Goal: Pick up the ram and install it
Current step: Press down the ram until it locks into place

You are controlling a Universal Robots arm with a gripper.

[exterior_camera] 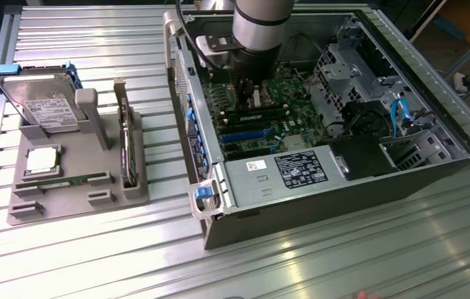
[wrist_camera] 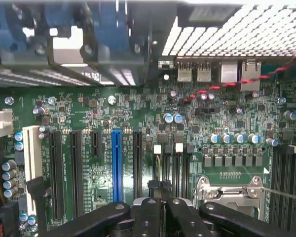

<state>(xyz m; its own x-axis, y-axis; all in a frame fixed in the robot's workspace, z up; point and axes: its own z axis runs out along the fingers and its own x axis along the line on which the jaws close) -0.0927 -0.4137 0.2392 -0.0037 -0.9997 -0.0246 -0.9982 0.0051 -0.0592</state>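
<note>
The ram [exterior_camera: 67, 180], a long thin green stick, lies flat in the rear ram slot of the grey holder [exterior_camera: 68, 205] at the exterior view's left. My gripper [exterior_camera: 249, 93] is far from it, reaching down into the open computer case [exterior_camera: 318, 199], just above the green motherboard [exterior_camera: 289, 134]. In the wrist view the gripper [wrist_camera: 160, 190] is shut, its black fingers [wrist_camera: 150, 192] pressed together over the near ends of the narrow black memory slots [wrist_camera: 180, 170] with white clips. I cannot tell whether anything thin is pinched between the fingers.
On the holder also stand a silver hard drive [exterior_camera: 40, 103] with blue clips, a square chip [exterior_camera: 42, 159] and an upright dark expansion card [exterior_camera: 127, 146]. Inside the case are the processor socket [wrist_camera: 232, 195], expansion slots [wrist_camera: 116, 163], a drive cage [exterior_camera: 347, 75] and blue cables [exterior_camera: 399, 115].
</note>
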